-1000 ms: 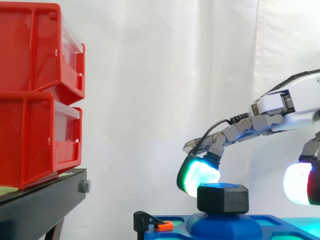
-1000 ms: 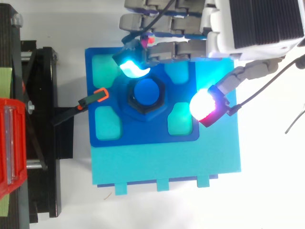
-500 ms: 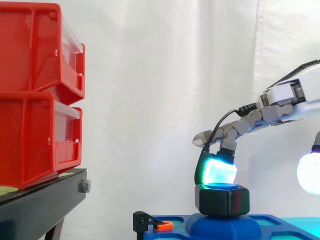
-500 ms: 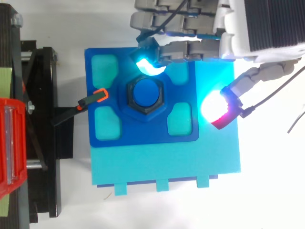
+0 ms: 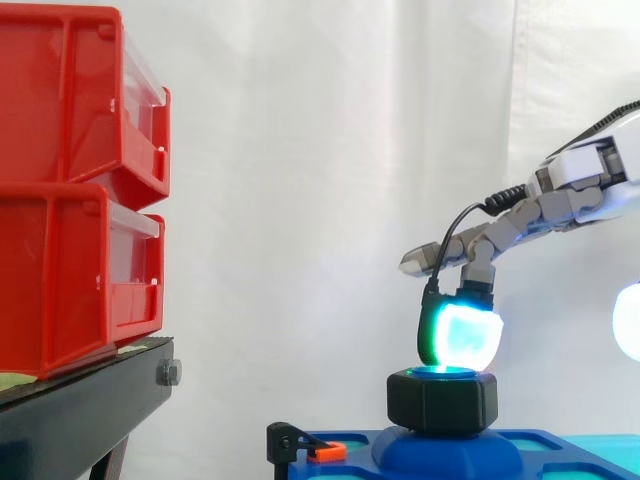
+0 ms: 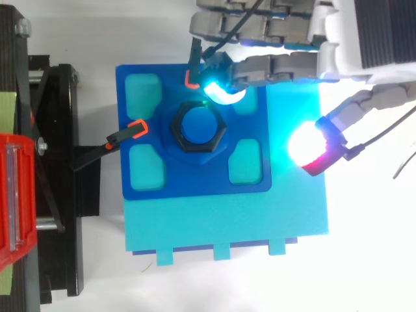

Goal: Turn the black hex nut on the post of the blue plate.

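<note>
- Fingers (image 6: 220, 93) of the hand (image 6: 286, 64) are spread and relaxed, pinching nothing; the thumb (image 6: 311, 148) stands well apart from them.
- Top view gives the lateral layout. A cyan-glowing pad lies just beside the nut's far-right rim, over the plate (image 6: 195, 179). The thumb's white-red pad hangs to the nut's right, off the plate's edge and over the cyan base (image 6: 227, 221).
- Side view gives the heights. The cyan-green pad (image 5: 458, 335) sits directly over the nut (image 5: 442, 400), its underside at the nut's top face. Whether they touch cannot be told. The thumb pad (image 5: 630, 335) glows at the right edge, at about the same height as the first pad.
- Nut: black, hexagonal, threaded on the blue post (image 6: 198, 125) at the plate's centre. In the side view it sits low, just above the post's domed foot. No finger wraps its flanks.
- Top view also shows four pale recesses in the plate around the post.
- A black clamp (image 6: 110, 143) with an orange tip grips the plate's left edge.
- Red bins (image 5: 70, 190) stand stacked on a black stand (image 5: 80, 405), well to the left of the plate.
</note>
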